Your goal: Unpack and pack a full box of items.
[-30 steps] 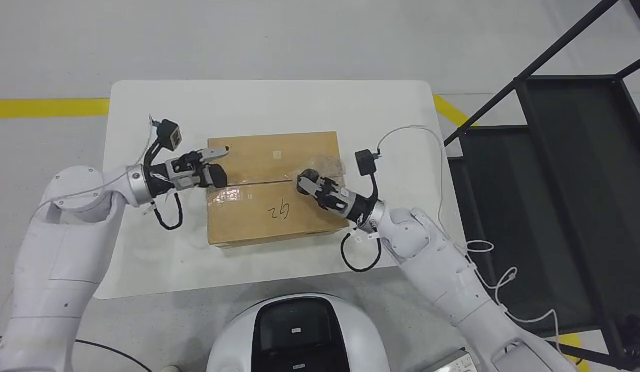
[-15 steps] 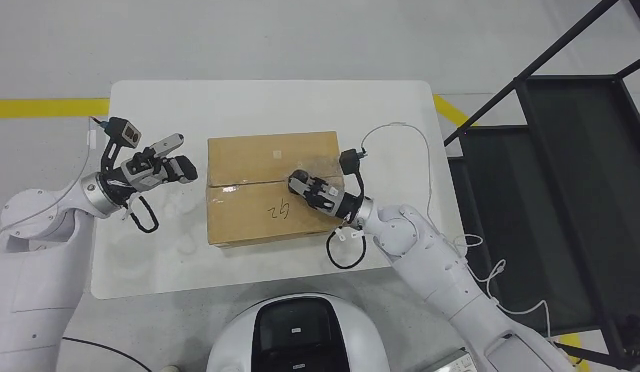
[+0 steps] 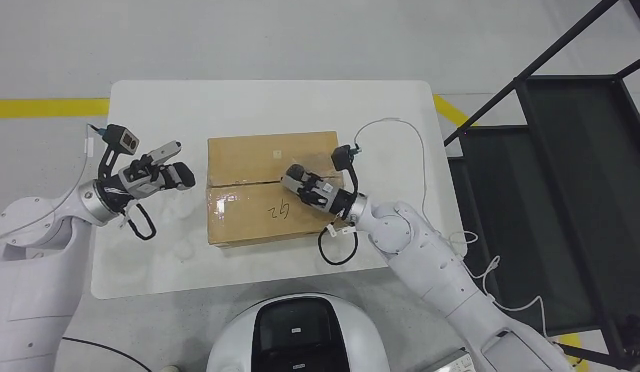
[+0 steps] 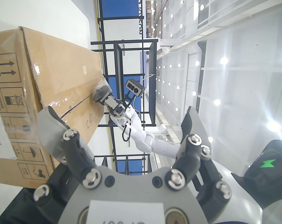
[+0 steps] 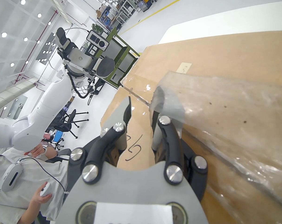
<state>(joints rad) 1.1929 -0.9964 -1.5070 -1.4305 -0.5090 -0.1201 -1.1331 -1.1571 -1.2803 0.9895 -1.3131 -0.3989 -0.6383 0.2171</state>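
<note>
A taped brown cardboard box lies in the middle of the white table. My right gripper rests on the box top at the centre seam, beside the handwritten mark. In the right wrist view its fingers stand a narrow gap apart, and a crumpled strip of clear tape lies over one of them and trails back along the box. My left gripper hovers to the left of the box, wide open and holding nothing. From the left wrist view the box is seen end on.
A black metal stair frame stands just off the table's right side. A thin white cable loops over the table by the right arm. Bare table surface lies beyond the box and to its left.
My left gripper has pulled back from the box's left top edge to open table on the left. My right gripper has slid a little leftward along the seam.
</note>
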